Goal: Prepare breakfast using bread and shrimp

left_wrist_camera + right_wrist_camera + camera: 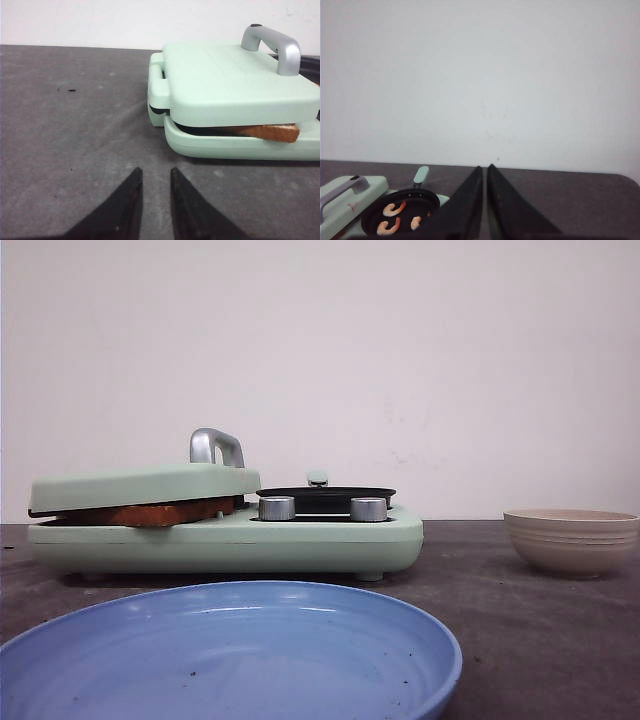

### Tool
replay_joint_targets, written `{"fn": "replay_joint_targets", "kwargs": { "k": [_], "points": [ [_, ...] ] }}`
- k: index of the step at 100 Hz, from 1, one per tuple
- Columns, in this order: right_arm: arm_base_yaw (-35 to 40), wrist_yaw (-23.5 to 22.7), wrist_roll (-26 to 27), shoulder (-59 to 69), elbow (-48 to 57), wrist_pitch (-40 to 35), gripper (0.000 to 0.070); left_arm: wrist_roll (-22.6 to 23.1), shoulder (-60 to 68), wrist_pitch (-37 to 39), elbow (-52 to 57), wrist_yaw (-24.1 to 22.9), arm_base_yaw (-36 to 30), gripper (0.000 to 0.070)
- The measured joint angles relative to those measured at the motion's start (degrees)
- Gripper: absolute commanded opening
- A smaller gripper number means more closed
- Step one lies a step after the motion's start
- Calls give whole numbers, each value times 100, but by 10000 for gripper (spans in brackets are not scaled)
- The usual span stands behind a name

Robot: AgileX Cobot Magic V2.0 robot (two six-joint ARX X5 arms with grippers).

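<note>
Bread (150,512) with a toasted brown edge lies clamped under the shut mint-green lid (140,485) of the breakfast maker; its crust (270,132) sticks out of the lid gap in the left wrist view. Three orange-pink shrimp (394,209) lie in the small black pan (427,201) on the machine's right side. My left gripper (155,171) hovers low over the dark table in front of the lid's corner, slightly open and empty. My right gripper (485,167) is shut on nothing, raised beside the pan. Neither gripper shows in the front view.
A big blue plate (420,640) fills the near front. At the right stands a beige ribbed bowl (572,540). The lid carries a silver handle (216,446), and two silver knobs (277,507) sit before the pan. A pale wall lies behind.
</note>
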Motion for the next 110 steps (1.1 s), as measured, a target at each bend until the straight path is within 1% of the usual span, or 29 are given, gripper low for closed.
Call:
{"fn": "replay_joint_targets", "kwargs": {
  "k": [5,18,22,38,60,64,72,110],
  "points": [
    [-7,79,0,-120,-219,155,6,0,0,0,0,2,0,16],
    [-175,785,0,-389,-1139,175,6,0,0,2,0,2,0,16],
    [-254,855,0,-479,-1480,125,5,0,0,0,0,2,0,16],
    [-586,656,-2,-896,-2603,48,5,0,0,0,0,2,0,16],
    [-1032,323,-4,-1351,-3449,168,6,0,0,0,0,2,0,16],
    [-1047,234,-9,-1360,-3464,295,6,-2,-2,0,0,2,0,16],
    [-1069,181,-55,-1373,-3495,306,5,-2,0,2,0,2,0,16],
    [-1132,153,-114,-1373,-3508,352,6,-2,0,2,0,0,0,16]
  ]
}}
